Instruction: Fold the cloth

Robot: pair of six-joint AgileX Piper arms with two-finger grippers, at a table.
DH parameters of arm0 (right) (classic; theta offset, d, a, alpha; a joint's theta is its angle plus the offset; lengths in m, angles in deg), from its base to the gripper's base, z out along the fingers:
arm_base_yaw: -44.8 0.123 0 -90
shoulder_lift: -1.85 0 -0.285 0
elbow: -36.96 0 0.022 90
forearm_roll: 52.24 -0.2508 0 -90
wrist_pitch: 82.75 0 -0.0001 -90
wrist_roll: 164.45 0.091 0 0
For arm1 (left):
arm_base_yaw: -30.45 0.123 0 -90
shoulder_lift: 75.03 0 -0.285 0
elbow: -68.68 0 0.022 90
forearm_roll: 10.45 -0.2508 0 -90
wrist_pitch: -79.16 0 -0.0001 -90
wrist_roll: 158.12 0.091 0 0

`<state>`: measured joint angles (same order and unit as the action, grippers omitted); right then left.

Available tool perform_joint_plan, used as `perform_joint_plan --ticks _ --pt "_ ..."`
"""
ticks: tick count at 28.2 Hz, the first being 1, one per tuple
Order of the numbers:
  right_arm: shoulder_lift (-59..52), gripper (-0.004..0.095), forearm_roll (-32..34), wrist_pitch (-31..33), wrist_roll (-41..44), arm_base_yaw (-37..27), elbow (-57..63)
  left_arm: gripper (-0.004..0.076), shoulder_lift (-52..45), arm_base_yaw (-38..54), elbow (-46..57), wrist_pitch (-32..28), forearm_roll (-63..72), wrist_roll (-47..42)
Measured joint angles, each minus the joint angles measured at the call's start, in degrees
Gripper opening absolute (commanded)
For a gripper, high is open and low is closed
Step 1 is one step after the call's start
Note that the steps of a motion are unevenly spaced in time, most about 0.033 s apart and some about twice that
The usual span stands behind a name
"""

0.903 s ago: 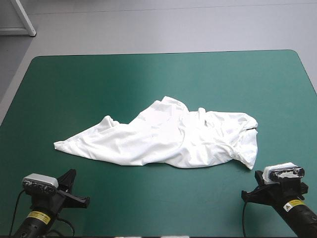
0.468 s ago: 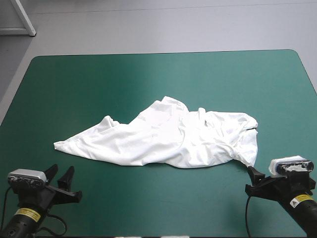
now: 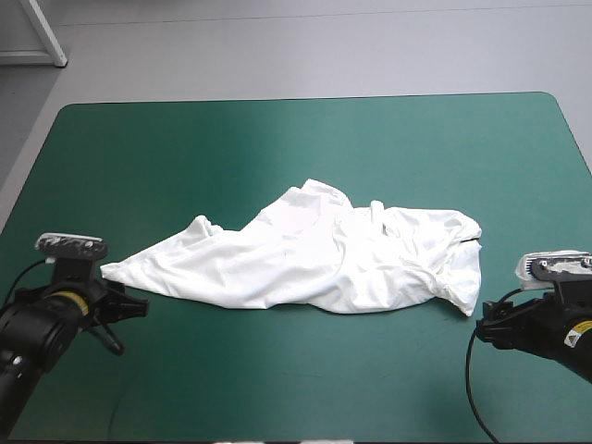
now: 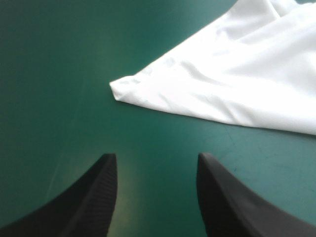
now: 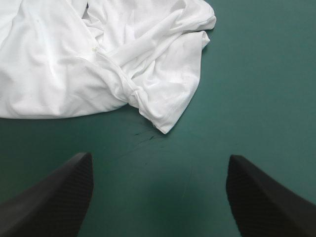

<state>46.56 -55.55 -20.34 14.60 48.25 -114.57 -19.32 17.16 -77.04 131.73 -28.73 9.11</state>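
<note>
- Fingers (image 4: 94, 197) of the left hand (image 4: 157, 155) stand apart, empty, well above the bench (image 3: 277, 139) near its left edge, just short of the T-shirt's (image 4: 237, 74) pointed corner
- T-shirt lies crumpled mid-bench on the teal-green cover (image 3: 185, 370)
- Right hand (image 5: 159, 156), wide open and empty, sits near the shirt's bunched right end, not touching

Your white short-sleeved T-shirt (image 3: 314, 264) is thin, soft, creased cloth. The teal-green table cover (image 3: 277, 148) looks smooth and matt, like the black curved fingers (image 4: 94, 197).
</note>
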Motion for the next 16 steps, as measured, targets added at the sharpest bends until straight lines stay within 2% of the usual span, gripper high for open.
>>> perform_joint_plan --ticks 5,11,16 --pt "0.5 0.0714 0.5 5.3 1.5 0.9 -1.3 0.0370 15.0 3.4 -3.8 -2.4 1.7 -0.3" --pt "0.5 0.0714 0.7 9.0 3.3 2.4 -1.5 0.0372 28.3 18.9 -9.3 -6.4 15.9 7.1" --pt "0.5 0.0714 0.5 9.0 3.7 2.6 -1.5 0.0391 39.0 27.0 -11.4 -7.4 22.7 11.0"
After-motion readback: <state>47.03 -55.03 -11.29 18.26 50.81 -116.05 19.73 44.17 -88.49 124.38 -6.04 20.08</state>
